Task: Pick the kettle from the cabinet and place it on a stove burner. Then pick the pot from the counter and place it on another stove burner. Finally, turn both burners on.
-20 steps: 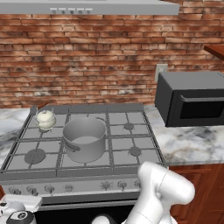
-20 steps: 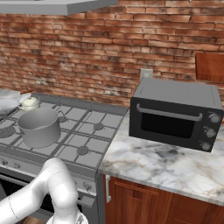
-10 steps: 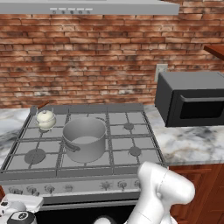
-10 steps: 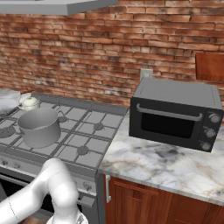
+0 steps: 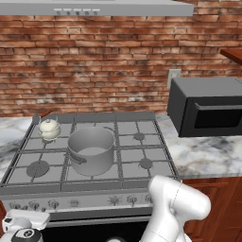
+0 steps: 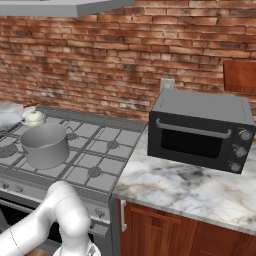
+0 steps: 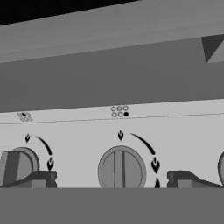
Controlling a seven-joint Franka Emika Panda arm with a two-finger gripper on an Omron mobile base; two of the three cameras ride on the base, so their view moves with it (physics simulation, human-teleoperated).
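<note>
A round grey stove knob (image 7: 121, 169) sits centred between the wide-open gripper (image 7: 113, 179) fingertips, seemingly not yet touched.

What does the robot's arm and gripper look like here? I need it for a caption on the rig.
A glossy white arm built of thick rounded segments, with a dark ring at a joint on the hand low down. The gripper ends in two small dark grey, blocky finger tips. No cables are visible.
</note>
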